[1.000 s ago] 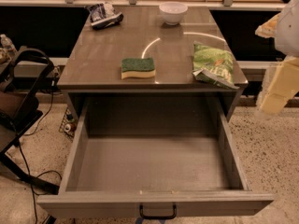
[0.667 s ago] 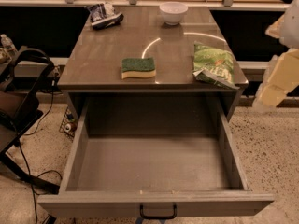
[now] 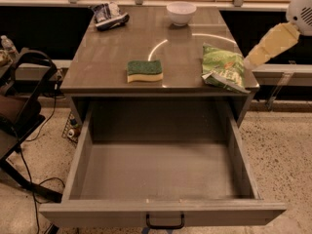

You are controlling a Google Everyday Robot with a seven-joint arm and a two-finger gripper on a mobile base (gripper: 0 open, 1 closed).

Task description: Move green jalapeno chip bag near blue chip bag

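The green jalapeno chip bag (image 3: 222, 70) lies on the right front part of the grey tabletop (image 3: 146, 40), close to the right edge. The blue chip bag (image 3: 108, 15) lies at the far left corner of the same top, wrinkled, with white patches. The two bags are far apart, on opposite corners. My cream and white gripper shows at the right edge, just right of and above the green bag. My gripper itself is in view.
A green-and-yellow sponge (image 3: 145, 70) lies at the front centre of the top. A white bowl (image 3: 181, 13) stands at the back centre. A wide drawer (image 3: 161, 174) hangs open below the front edge. A black chair and cables (image 3: 22, 111) are at left.
The gripper at the right edge has shifted level and turned. The bags, sponge and bowl have not moved.
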